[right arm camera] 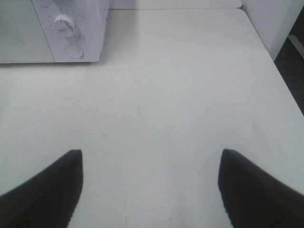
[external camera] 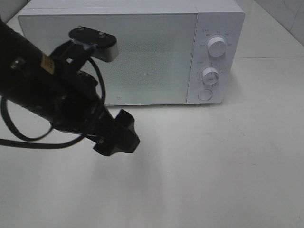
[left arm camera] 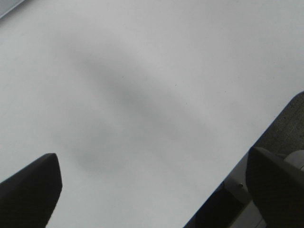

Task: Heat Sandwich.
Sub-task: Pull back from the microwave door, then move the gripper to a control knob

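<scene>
The left gripper (external camera: 122,134) and right gripper (right arm camera: 149,185) are hanging spread wide, holding nothing. No sandwich is showing near them; the white boxy microwave (external camera: 142,57) ahead is sitting shut. Probably soft and light, the sandwich is needing a gentle hold on its bread sides.

desk (external camera: 213,166): white, smooth, matt
microwave (external camera: 221,16): white casing, smooth, faint sheen
door (external camera: 142,57): finely dotted panel, dull
knobs (external camera: 217,47): 2, white glossy plastic
left gripper (external camera: 126,135): black matt plastic
cable (external camera: 9,124): black, smooth
</scene>
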